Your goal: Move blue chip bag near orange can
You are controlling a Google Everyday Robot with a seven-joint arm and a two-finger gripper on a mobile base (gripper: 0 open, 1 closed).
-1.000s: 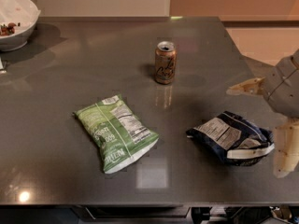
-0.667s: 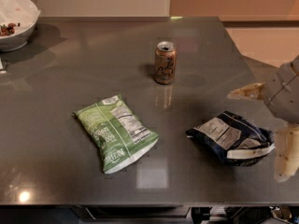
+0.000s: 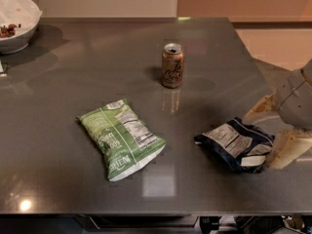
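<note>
Our gripper (image 3: pixel 274 133) has just sunk closer, fingers (image 3: pixel 287 147) spread wide about the right end of the blue chip bag (image 3: pixel 234 143), holding nothing; the bag lies unmoved, well apart from the orange can (image 3: pixel 172 65) farther back. We judge a grasp imminent.

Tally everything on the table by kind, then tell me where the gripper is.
Chip bags: 2 (green chip bag, blue chip bag)
Cans: 1 (orange can)
Bowls: 1 (white bowl, far left corner)
Total: 4
Gripper: at the right edge of the table, open, one finger on either side of the blue chip bag's right end.
</note>
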